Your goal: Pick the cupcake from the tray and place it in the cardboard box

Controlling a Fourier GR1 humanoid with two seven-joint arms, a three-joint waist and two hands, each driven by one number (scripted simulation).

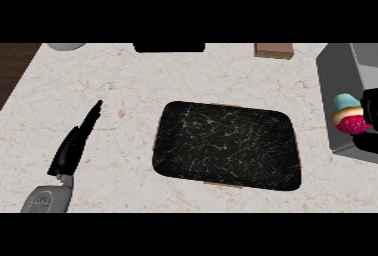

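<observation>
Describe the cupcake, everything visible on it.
The cupcake shows at the view's right edge, over the grey tray. It lies tilted: a pale teal wrapper end points up-left, a tan cake band follows, and a bright pink-magenta, bumpy frosting top faces down-right. The right hand, black, is against its right side with more black below it, partly hiding it. Whether the cupcake rests on the tray or is lifted cannot be told. Its far right side is cut off by the hand.
</observation>
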